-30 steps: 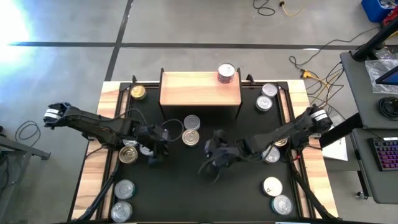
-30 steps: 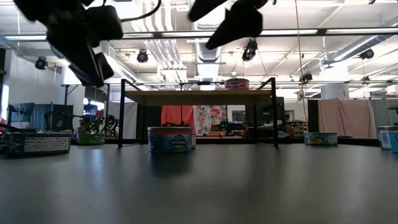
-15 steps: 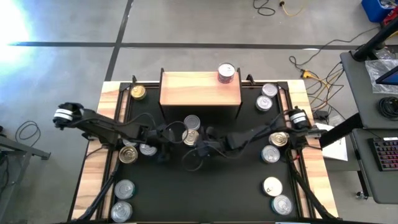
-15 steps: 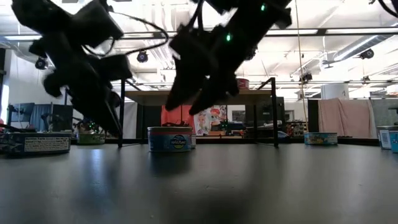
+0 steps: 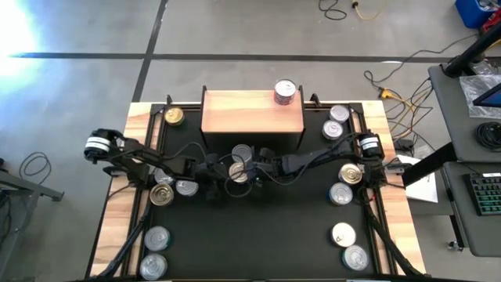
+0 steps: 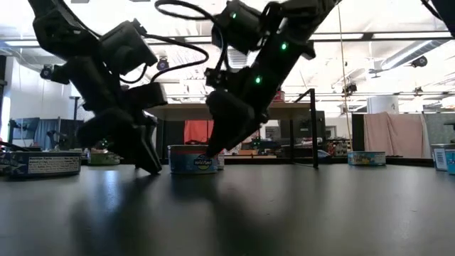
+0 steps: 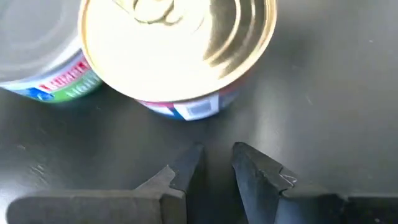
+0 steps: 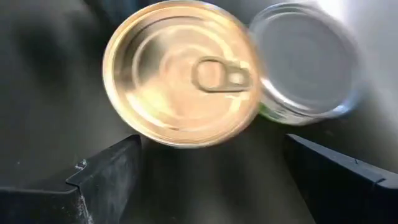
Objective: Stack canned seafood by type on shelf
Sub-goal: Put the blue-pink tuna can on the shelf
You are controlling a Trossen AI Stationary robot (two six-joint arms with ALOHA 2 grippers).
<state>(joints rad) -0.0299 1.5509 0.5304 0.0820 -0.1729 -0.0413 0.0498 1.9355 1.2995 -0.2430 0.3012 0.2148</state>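
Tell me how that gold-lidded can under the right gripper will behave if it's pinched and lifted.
The gold-lidded can looks like rigid metal, so it probably won't deform. Being low and flat, it's unlikely to tip. Its smooth round wall may slip, and the silver-lidded can sits right beside it, so a wide-open right gripper could nudge that one.
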